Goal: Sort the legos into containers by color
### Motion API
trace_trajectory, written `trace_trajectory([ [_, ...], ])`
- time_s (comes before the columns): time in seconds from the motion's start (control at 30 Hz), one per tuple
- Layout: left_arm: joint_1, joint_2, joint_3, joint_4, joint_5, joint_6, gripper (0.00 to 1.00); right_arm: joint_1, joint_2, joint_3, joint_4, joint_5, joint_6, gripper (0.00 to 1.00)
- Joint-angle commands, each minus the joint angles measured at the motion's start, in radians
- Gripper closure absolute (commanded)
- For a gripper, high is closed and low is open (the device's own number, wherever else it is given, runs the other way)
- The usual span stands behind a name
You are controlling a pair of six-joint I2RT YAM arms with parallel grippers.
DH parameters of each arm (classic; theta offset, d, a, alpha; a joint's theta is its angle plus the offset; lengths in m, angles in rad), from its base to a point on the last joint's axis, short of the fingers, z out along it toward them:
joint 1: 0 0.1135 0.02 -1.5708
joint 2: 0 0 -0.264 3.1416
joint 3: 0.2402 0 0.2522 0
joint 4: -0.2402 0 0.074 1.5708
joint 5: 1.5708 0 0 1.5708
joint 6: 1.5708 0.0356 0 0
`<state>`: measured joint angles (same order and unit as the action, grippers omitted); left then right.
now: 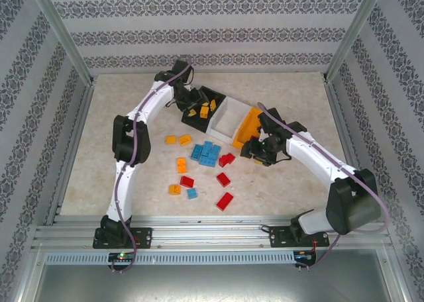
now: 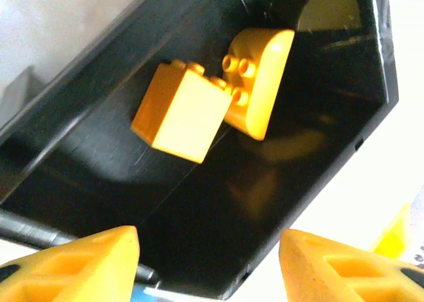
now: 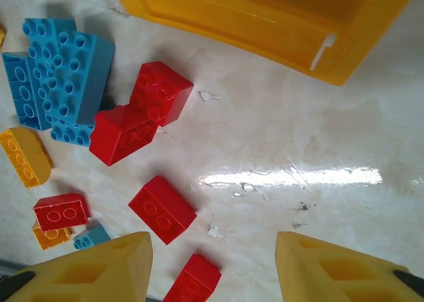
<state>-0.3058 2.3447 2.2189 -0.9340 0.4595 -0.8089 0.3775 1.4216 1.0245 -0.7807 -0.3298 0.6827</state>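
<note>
Overhead view: loose legos (image 1: 207, 153) in red, blue and yellow are scattered at the centre of the bench (image 1: 298, 189). A black bin (image 1: 196, 124), a white bin (image 1: 226, 121) and an orange bin (image 1: 249, 126) are lined up toward 12 o'clock. The left gripper (image 1: 184, 100) is held over the black bin; the right gripper (image 1: 256, 153) hangs at the orange bin's near end.

Left wrist view: the left gripper is spread wide and empty above the black bin, where two yellow bricks (image 2: 182, 111) lie touching.

Right wrist view: the right gripper is spread wide and empty over bare bench. A red brick (image 3: 162, 208) lies near it at 11 o'clock. A clean pick is judged to need the gripper shifted over this brick, squared to its sides and kept off neighbouring bricks.
</note>
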Motion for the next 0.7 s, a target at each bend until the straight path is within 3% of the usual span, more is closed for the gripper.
trace_trajectory([
  [0.0, 0.004, -0.129, -0.083, -0.039, -0.068, 0.079, 0.41, 0.028, 0.038, 0.045, -0.014, 0.005, -0.001, 0.44],
  [0.33, 0.004, -0.407, -0.505, 0.003, -0.207, 0.174, 0.41, 0.087, 0.101, 0.09, -0.009, -0.004, -0.013, 0.4],
  [0.47, 0.003, -0.448, -0.633, -0.005, -0.246, 0.187, 0.41, 0.099, 0.118, 0.099, -0.007, -0.007, -0.017, 0.4],
  [0.67, -0.002, -0.431, -0.694, 0.031, -0.216, 0.188, 0.4, 0.123, 0.138, 0.113, -0.008, -0.006, -0.014, 0.39],
])
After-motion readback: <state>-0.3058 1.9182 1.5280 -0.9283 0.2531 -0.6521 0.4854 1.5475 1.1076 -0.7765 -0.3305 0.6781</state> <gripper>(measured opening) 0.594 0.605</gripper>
